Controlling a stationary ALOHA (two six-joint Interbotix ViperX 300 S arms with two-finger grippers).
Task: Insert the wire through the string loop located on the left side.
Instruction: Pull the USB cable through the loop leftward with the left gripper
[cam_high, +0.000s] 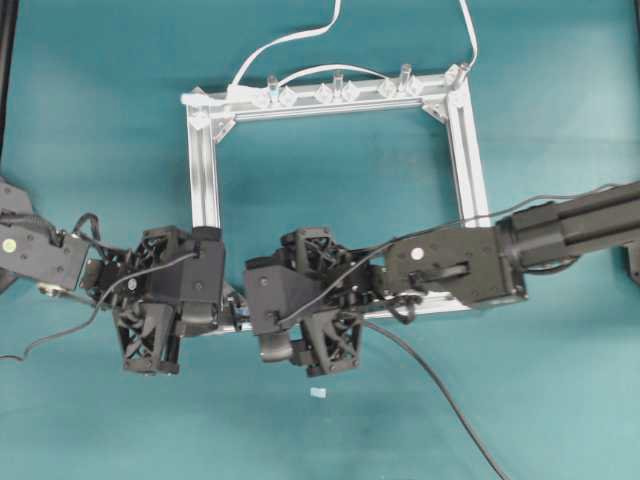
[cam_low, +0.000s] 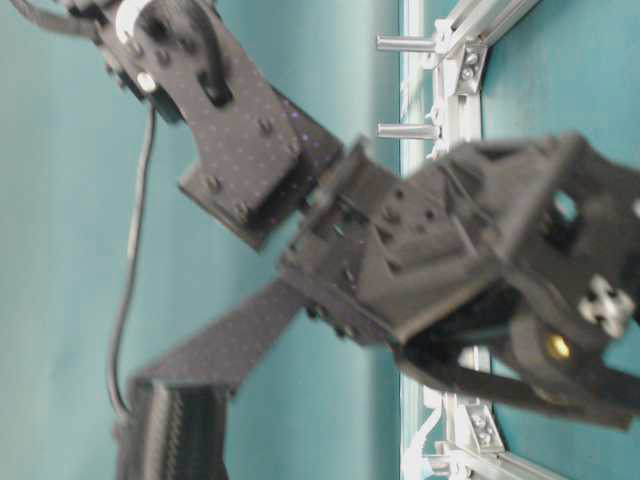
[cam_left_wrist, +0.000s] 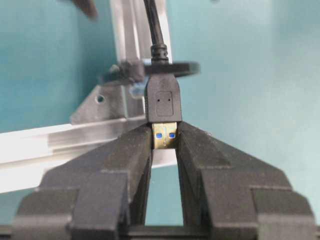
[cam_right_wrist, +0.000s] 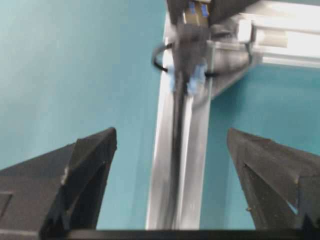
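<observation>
Just black wire (cam_left_wrist: 163, 100), gold-tipped plug.

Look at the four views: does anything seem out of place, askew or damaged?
One stray item: a small pale scrap lies on the teal table, apart from the frame. Otherwise the left pincer holds the wire's plug straight at the string loop; the right pincer stands open.

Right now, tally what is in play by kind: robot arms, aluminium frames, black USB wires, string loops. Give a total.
Robot arms: 2 (left arm, right arm)
Aluminium frame: 1
Black USB wire: 1
String loop: 1
Total: 5
</observation>
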